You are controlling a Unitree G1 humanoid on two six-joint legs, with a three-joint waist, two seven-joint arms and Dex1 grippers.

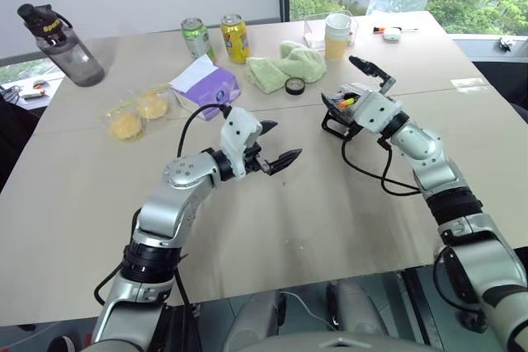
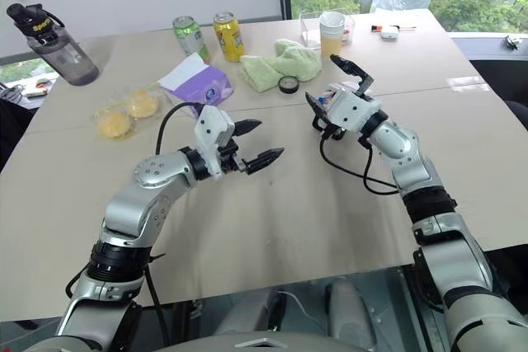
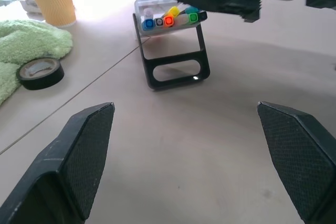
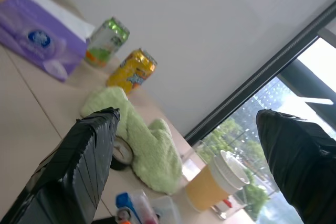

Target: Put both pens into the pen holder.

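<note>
**Both end effectors are wide open at the pen holder**

The pen holder (image 3: pixel 170 40) is the landmark here. It is a small black wire rack with a clear top, and it stands on the surface (image 1: pixel 330 204). Bright caps show at its front: blue, orange, yellow and green. A pink tip and a blue tip also peek out of it in the right wrist view. I cannot tell if these are the pens, and I see no loose pen lying near the holder.

The right end effector (image 1: pixel 351 80) is right above the holder. Its two black fingers are spread wide and hold nothing. The left end effector (image 1: pixel 276 144) is off to the holder's left, well apart from it. It is wide open too, and empty. It points toward the holder.

A pen is likely light, thin, stiff and smooth. It can roll or slip, so a grip around the middle of the barrel looks best, with the pads flat on both sides.

The holder looks light and could tip or slide if pushed. Its clear top may be slippery. A gentle touch seems wise.

Behind the holder lie a roll of tape (image 1: pixel 294 86), a green cloth (image 1: pixel 289 65) and a cup (image 1: pixel 337 35).
</note>
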